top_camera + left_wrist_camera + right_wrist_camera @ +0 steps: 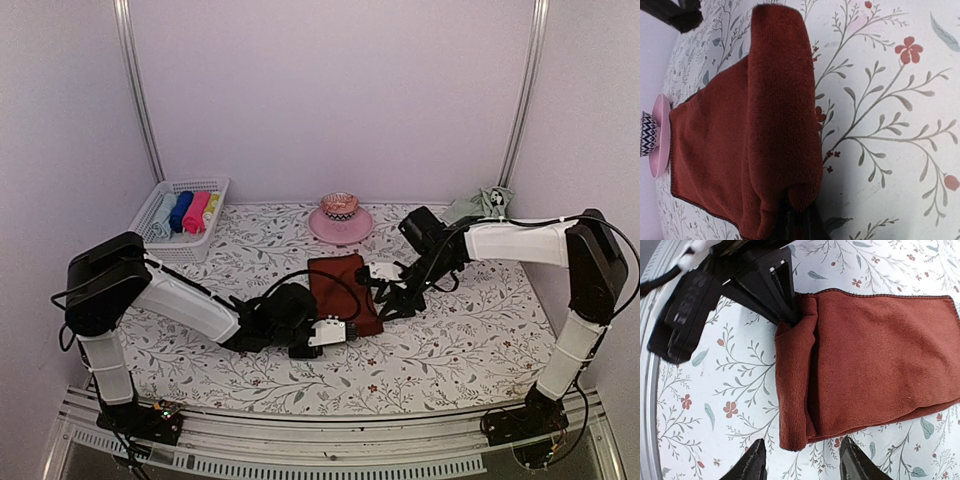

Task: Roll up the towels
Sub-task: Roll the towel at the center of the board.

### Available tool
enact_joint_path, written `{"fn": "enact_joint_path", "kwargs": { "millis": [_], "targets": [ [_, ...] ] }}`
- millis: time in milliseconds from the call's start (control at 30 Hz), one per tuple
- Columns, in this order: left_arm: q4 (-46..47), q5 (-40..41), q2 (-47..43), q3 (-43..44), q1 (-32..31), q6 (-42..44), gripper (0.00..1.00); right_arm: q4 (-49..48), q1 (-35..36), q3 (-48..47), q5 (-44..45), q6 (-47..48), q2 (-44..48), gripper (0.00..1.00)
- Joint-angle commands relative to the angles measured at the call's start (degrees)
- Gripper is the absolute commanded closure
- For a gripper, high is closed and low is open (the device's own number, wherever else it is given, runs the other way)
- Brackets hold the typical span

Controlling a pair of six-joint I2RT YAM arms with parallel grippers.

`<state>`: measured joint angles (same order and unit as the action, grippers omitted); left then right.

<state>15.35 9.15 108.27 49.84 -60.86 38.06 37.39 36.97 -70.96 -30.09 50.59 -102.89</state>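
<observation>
Pinches the dark red-brown towel (880,350) with the left gripper (789,315), jaws drawn narrow and closed on 1 end of the rolled-over edge. Has the thick fold running straight out ahead of those black fingertips, with the flat, unrolled part of the cloth spread off to 1 side of the fold on the floral table cover (450,340).

Holds the right gripper (802,441) over the opposite end of the same fold, facing the left gripper across it, fingers (756,462) parted about halfway with nothing clamped between them. Leaves the fold's free corner just ahead of and between the 2 fingertips; cannot tell whether either pad touches the cloth. Shows the bulk of the towel stretching away to 1 side of the right gripper in its wrist view, 1 stitched hem straight along the far edge.

Finds the pale sage green towel (482,203) well behind the right gripper, bunched near the back wall, apart from both tools. Places a pink stand (340,230) with a patterned bowl (340,205) on it just beyond the red-brown towel's far hem, ahead of the left gripper. Sets a white basket (185,248) holding 4 coloured cloth rolls (190,212) far off on the left gripper's outer side, toward the back corner.
</observation>
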Motion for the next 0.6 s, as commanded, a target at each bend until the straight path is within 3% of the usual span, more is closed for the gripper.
{"fn": "enact_joint_path", "kwargs": {
  "millis": [0,267,567],
  "targets": [
    [-8.52,-8.90,-1.34,1.17,2.93,-4.48,1.00,-11.18,-0.36,8.57,1.06,5.88,6.50,0.48],
    [-12.51,-16.63,-1.18,3.84,5.90,-7.46,1.00,-21.09,0.50,20.42,-5.01,15.19,13.58,0.46],
    [-14.42,-20.10,0.17,5.25,6.85,-8.31,1.00,-30.21,5.89,22.28,2.11,11.96,10.31,0.45]
  ]
}}
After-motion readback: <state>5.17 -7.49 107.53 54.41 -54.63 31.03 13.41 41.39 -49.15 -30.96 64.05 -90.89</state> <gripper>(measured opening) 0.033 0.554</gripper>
